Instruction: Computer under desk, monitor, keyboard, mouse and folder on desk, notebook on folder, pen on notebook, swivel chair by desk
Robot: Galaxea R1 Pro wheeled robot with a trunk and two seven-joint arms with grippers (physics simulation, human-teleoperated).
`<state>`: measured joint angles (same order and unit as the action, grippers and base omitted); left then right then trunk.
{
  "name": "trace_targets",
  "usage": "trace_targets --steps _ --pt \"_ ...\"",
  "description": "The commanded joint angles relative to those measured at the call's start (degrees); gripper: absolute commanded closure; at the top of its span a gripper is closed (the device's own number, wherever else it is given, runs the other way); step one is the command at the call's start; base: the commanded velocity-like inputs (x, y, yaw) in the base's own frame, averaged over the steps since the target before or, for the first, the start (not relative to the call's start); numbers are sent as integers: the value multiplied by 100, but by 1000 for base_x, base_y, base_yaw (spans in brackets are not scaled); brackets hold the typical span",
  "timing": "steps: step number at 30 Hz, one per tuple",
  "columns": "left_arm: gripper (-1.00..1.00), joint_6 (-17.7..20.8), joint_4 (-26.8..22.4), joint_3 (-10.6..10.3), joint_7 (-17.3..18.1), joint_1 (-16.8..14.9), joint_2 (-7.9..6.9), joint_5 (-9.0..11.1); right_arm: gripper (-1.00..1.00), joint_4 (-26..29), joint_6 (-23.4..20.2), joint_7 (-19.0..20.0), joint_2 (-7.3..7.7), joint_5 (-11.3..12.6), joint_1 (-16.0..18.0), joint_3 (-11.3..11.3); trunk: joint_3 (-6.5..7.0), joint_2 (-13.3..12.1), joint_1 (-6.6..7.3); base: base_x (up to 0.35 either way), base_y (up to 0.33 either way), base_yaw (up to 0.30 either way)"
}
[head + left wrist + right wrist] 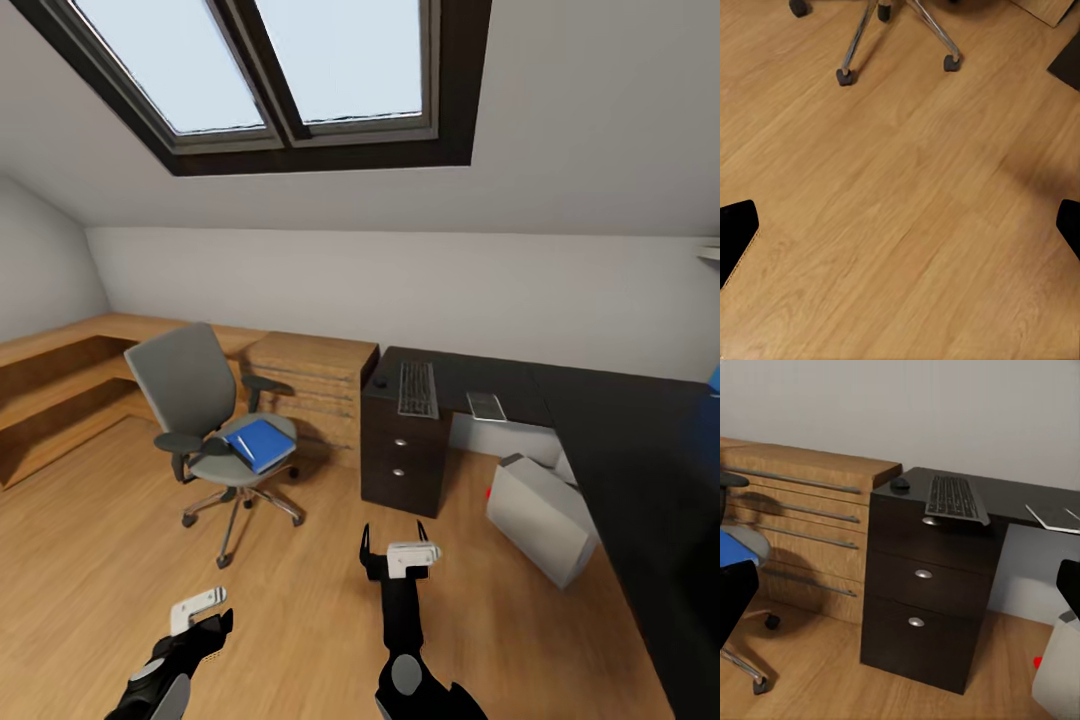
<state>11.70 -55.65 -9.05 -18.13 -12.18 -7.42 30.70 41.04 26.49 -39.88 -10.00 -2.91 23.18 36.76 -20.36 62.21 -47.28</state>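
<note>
Dark and L-shaped, the counter [600, 420] runs along the far wall and down the robot's right side. The pale grey computer [540, 515] leans on the floor at its open underside, near the inner corner. The grey swivel chair [200, 400] stands on the wooden floor [100, 560] well apart from the counter's left end, ahead and to the robot's left. On its seat lies the blue folder [262, 443], its long axis slanting toward the chair's front edge, with a thin pale stick on it that may be the pen. The keyboard [418, 388] sits at the counter's left end, long axis running from front edge to back, the mouse [379, 383] just beside it near the corner, and a pale flat notebook [486, 405] further along.

The folder lies forward of the left tool [200, 612], so I judge the left arm better placed. The left tool's fingers are spread; the right tool [400, 558] is spread too. Both carry nothing.
</note>
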Motion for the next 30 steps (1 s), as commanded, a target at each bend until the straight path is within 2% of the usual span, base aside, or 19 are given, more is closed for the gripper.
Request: trace_targets --steps 1,6,10,15,18,23,27,28,29,30 --pt "-100 10 -8 -27 -51 -4 4 34 -100 -7 -1 -54 0 -32 6 16 -7 4 -4 298 214 0" --pt "-100 8 -7 -26 -51 -4 29 15 -100 -8 12 -55 0 -34 4 19 -7 4 -4 299 206 0" --pt "-100 8 -1 -27 -51 -4 33 15 -100 -20 14 -55 0 -38 4 24 -5 4 -4 323 19 -25" --pt "-100 6 16 -27 -51 -4 38 15 -100 -124 27 -50 0 -35 9 18 11 4 -4 324 3 -191" --pt "-100 -3 106 -25 -51 -4 38 11 -100 -345 95 -47 0 -26 17 17 24 4 -4 324 1 -247" --pt "-100 -48 316 -33 -51 -4 95 14 -100 -936 529 -46 0 13 78 16 44 4 -4 324 25 -258" --pt "-100 -443 1154 -40 -45 -4 161 16 -100 -1739 1013 -46 0 32 140 17 60 4 -4 325 68 -248" --pt "-100 -733 1499 -42 -43 -4 215 12 -100 -2096 1208 -48 0 34 146 25 62 4 -4 325 82 -115" --pt "-100 -841 1614 -41 -41 -4 240 11 -100 -2219 1269 -47 0 34 147 30 63 4 -4 325 86 -92" --pt "-100 -1159 1940 -61 -39 -4 296 2 -100 -2616 1412 -50 0 35 150 44 64 4 -4 325 93 -47"
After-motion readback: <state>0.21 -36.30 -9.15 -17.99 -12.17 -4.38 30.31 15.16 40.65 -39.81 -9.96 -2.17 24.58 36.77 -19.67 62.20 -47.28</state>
